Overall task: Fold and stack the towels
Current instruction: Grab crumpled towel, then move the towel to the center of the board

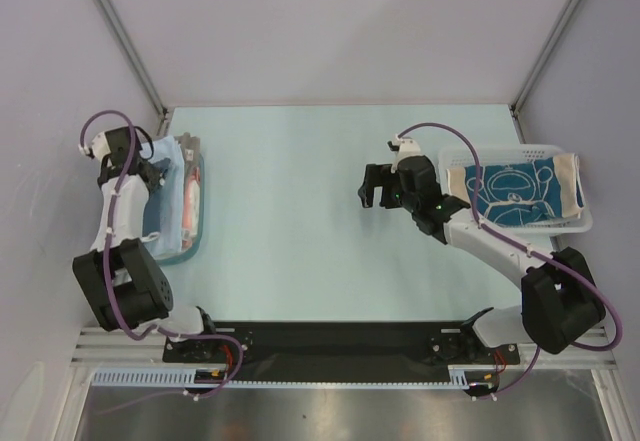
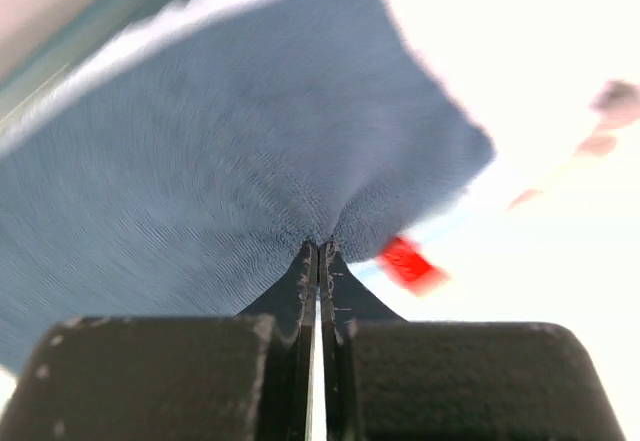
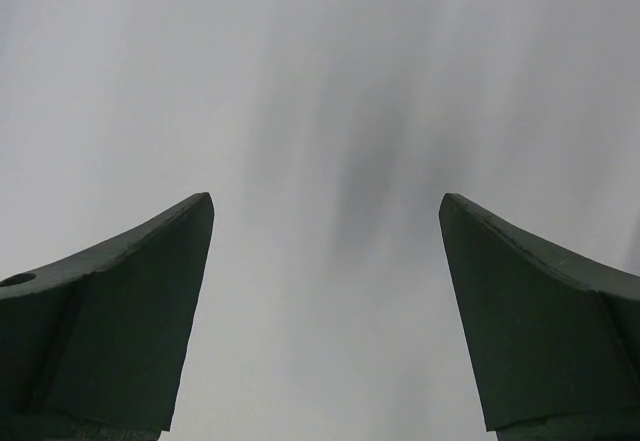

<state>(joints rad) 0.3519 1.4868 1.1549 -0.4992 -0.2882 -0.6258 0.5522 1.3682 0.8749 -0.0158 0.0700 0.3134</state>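
A dark teal towel (image 1: 515, 193) with a white line drawing and a tan end lies in the white mesh basket (image 1: 500, 149) at the right. A light blue towel (image 1: 166, 151) lies in the teal tray (image 1: 172, 257) at the left, with a beige and reddish cloth (image 1: 190, 196) beside it. My left gripper (image 1: 155, 171) is over the tray. In the left wrist view it (image 2: 318, 247) is shut, pinching a fold of blue towel (image 2: 230, 131). My right gripper (image 1: 374, 193) is open and empty above the table, left of the basket; it also shows in the right wrist view (image 3: 325, 201).
A small red tag (image 2: 410, 264) shows beside the pinched cloth. The pale table (image 1: 300, 181) lies between tray and basket. Grey walls close in the back and both sides. The arm bases stand on a black rail (image 1: 330, 341) at the near edge.
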